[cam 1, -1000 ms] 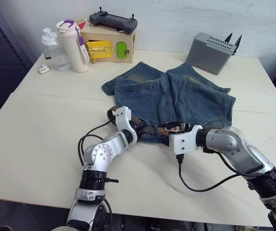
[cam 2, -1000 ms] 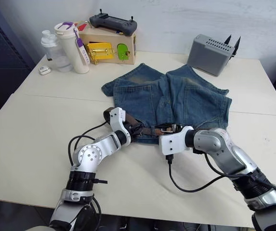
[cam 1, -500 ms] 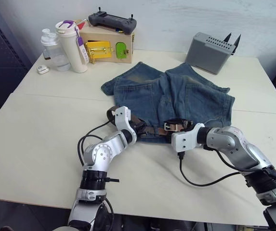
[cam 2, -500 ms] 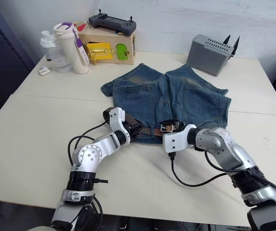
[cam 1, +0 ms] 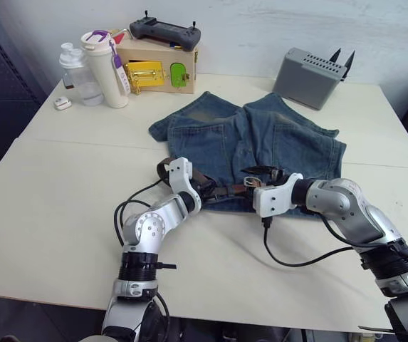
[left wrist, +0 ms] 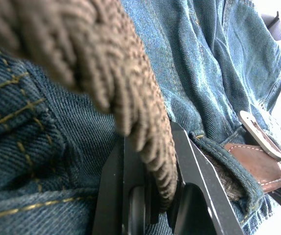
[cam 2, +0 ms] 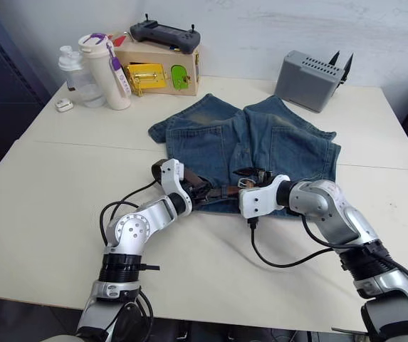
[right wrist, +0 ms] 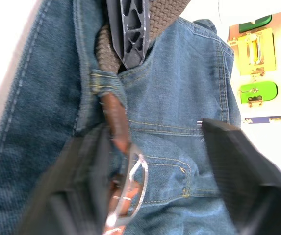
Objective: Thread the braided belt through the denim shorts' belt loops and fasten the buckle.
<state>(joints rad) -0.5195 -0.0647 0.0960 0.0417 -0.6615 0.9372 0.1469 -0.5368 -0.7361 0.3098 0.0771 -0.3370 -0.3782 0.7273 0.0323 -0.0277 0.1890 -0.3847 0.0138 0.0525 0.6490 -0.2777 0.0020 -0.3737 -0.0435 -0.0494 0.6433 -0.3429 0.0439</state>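
Note:
The denim shorts lie flat mid-table, waistband toward me. The braided belt runs along the waistband and passes under a belt loop. Its brown leather end carries the silver buckle, which rests on the denim. My left gripper is at the waistband's left part, shut on the braided belt. My right gripper is open over the waistband's middle. The buckle lies between its fingers, close against one finger.
At the table's far left stand a white tumbler, a clear bottle and a wooden latch box with a controller on top. A grey box sits far right. Black cables loop near my arms.
My right gripper has moved away from me, onto the waistband, and the buckle end has shifted further onto the shorts with it. The left gripper has stayed put on the belt.

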